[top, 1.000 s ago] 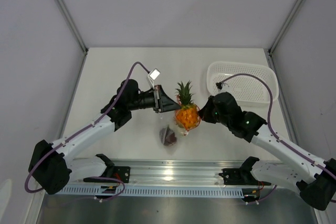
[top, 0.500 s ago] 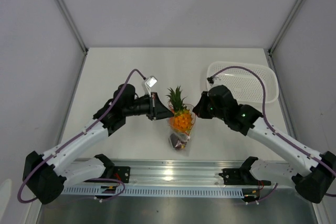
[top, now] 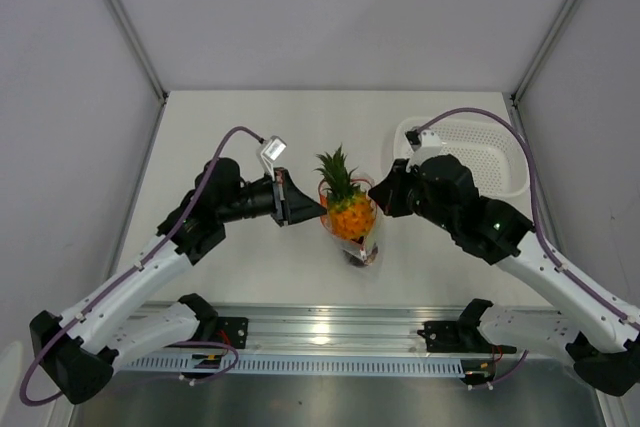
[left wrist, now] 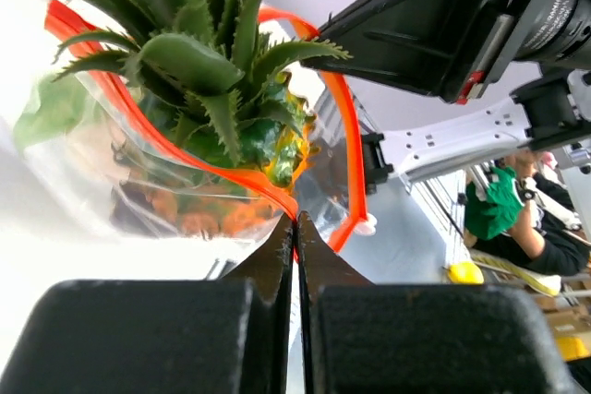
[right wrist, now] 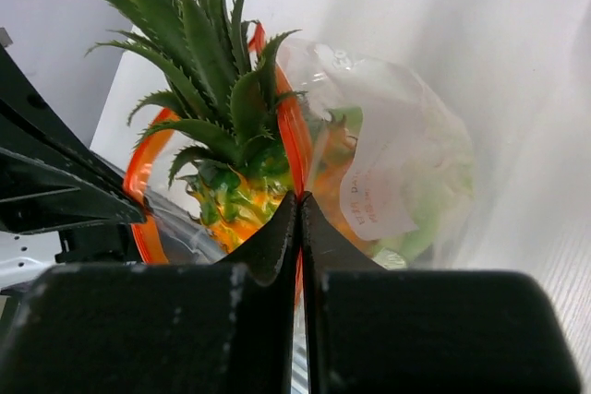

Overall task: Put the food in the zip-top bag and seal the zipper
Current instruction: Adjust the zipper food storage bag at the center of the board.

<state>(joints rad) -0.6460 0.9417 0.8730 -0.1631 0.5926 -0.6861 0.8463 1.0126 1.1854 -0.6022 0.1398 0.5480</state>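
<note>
Between left hand (top: 321,210), right hand (top: 381,198); one bag (top: 366,238)

We are counting three food pieces: one pineapple (top: 350,213), one dark round fruit (top: 356,255), one pale-green vegetable piece (right wrist: 422,220). We are also logging one clear bag (right wrist: 399,134), one zipper (left wrist: 347,136), one white basket (top: 482,153), and two grippers: left gripper (left wrist: 295,224), right gripper (right wrist: 300,202).

I can read no text here. A white label (right wrist: 374,200) on the bag (right wrist: 420,126) carries faint reddish print, perhaps a few lines, too blurred for me to make out.
</note>
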